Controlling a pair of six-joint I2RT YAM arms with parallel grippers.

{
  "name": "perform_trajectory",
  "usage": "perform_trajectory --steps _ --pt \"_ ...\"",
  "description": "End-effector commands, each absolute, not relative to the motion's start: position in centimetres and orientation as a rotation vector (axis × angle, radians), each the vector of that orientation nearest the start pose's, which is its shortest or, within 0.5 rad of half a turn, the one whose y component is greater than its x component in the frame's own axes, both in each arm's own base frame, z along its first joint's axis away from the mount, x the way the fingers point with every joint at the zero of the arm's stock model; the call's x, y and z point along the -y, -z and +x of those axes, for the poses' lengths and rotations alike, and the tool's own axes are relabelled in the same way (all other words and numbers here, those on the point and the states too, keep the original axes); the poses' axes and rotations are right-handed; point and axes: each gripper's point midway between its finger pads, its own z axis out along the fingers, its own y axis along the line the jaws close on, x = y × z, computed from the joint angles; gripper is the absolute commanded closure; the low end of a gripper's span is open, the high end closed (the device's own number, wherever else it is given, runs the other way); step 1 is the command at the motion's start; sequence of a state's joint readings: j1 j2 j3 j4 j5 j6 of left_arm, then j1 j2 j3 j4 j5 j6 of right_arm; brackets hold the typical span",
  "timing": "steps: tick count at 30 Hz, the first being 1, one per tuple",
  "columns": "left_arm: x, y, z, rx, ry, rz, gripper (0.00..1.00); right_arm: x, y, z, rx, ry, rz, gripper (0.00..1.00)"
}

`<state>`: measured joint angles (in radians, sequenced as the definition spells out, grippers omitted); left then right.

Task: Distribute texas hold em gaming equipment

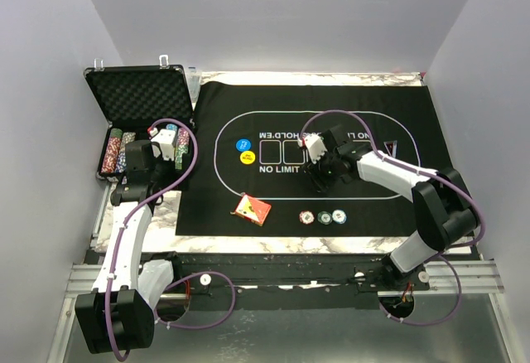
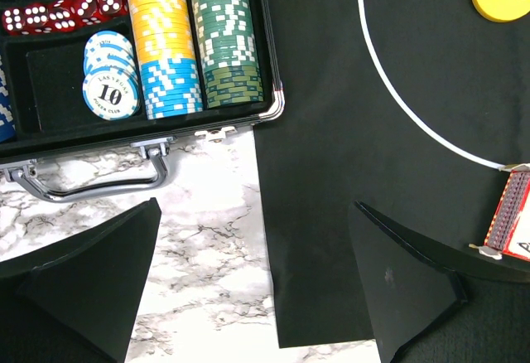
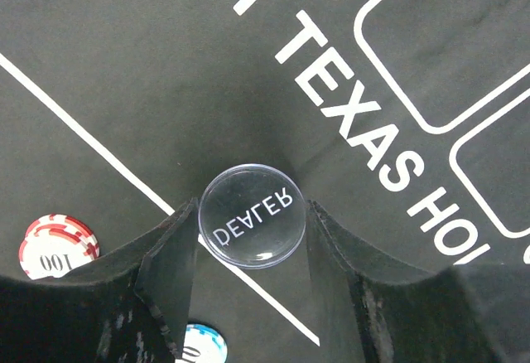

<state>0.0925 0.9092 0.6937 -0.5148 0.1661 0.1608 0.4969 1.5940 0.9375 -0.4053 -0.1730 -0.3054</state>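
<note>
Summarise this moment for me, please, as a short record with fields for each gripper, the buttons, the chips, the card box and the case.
Left gripper: open, empty, above the marble table in front of the case
Right gripper: closed on the clear dealer button, over the mat
Blind buttons: blue button and yellow button, next to each other on the mat
Chips on mat: three small stacks in a row
Card box: lying on the mat
Case: open, holding chip stacks and red dice
</note>
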Motion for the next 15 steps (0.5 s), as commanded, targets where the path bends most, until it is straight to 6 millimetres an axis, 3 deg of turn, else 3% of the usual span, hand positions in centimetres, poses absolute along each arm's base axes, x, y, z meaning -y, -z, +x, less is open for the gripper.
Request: perform_trajectory --steps 1,3,5,7,10,15 --pt "-0.1 -14.2 27.3 -2.257 0.073 0.171 0.02 -17.3 -3.3 30.0 -2.389 -0.243 -1.079 0.47" --pt "-0.1 -14.1 27.2 -2.258 0.075 0.172 0.02 -17.3 -3.1 29.9 -2.39 -0.243 -1.093 0.42" --pt "0.0 -14.1 27.2 -2.258 0.076 0.175 0.02 -17.4 -3.1 29.8 -2.39 -0.255 -1.104 0.22" --pt "0.0 -14.1 27.2 -2.257 0.079 0.179 0.02 -17.9 -3.5 29.9 -2.378 -0.281 -1.108 0.14" --pt "0.0 -14.1 27.3 -2.258 0.082 0.18 0.02 -18.9 -4.8 30.4 -2.341 -0.331 -1.107 0.12" --pt "0.1 -14.0 27.3 -2.263 0.085 0.179 0.02 -22.3 -7.9 33.2 -2.261 -0.426 -1.061 0.13"
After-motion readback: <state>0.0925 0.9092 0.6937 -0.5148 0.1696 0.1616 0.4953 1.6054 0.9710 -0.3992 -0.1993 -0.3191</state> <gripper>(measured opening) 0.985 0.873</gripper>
